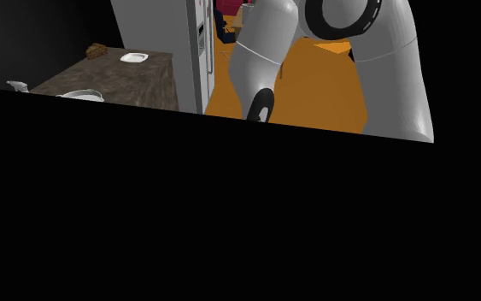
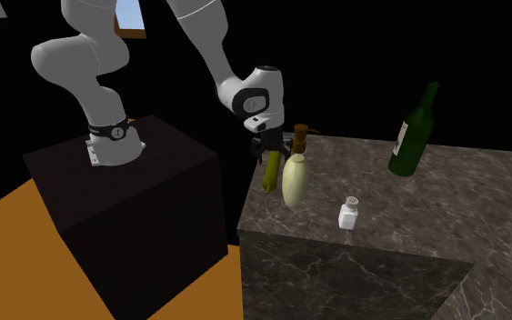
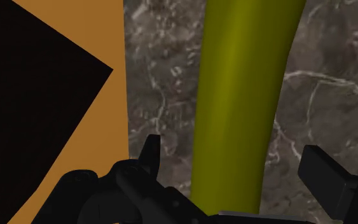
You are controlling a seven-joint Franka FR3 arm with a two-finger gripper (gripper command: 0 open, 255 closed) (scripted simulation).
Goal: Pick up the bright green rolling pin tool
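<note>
Gripper (image 2: 267,150) is released: in the wrist view the fingers (image 3: 151,147) stand apart either side of the rolling pin (image 3: 241,76) with a gap on both sides, so nothing is held. The pin renders olive-yellow, not bright green. It sits on the dark marble counter (image 2: 408,227) close to the edge by the orange floor (image 3: 101,25), just beside a pale bottle (image 2: 294,180). White shaker (image 2: 347,215) is near, green wine bottle (image 2: 413,136) well apart.
</note>
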